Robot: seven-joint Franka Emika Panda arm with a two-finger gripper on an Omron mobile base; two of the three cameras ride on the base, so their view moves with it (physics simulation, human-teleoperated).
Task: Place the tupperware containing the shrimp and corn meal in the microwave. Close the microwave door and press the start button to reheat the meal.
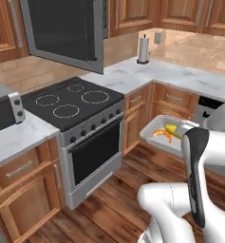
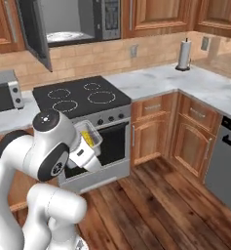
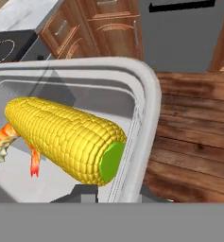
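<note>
My gripper is shut on the near rim of the tupperware, a clear-grey tub held in the air over the wooden floor in front of the stove. Inside it lie a yellow corn chunk and an orange shrimp. From the left base the tupperware shows level beside my arm, with its right end hidden behind the arm. From the right base the tupperware hangs before the oven door. The microwave sits above the stove, and the microwave door is swung wide open.
The black stove and its oven door are just left of the tub. A toaster oven stands on the left counter, and a paper towel holder in the far corner. A dishwasher and cabinets line the right.
</note>
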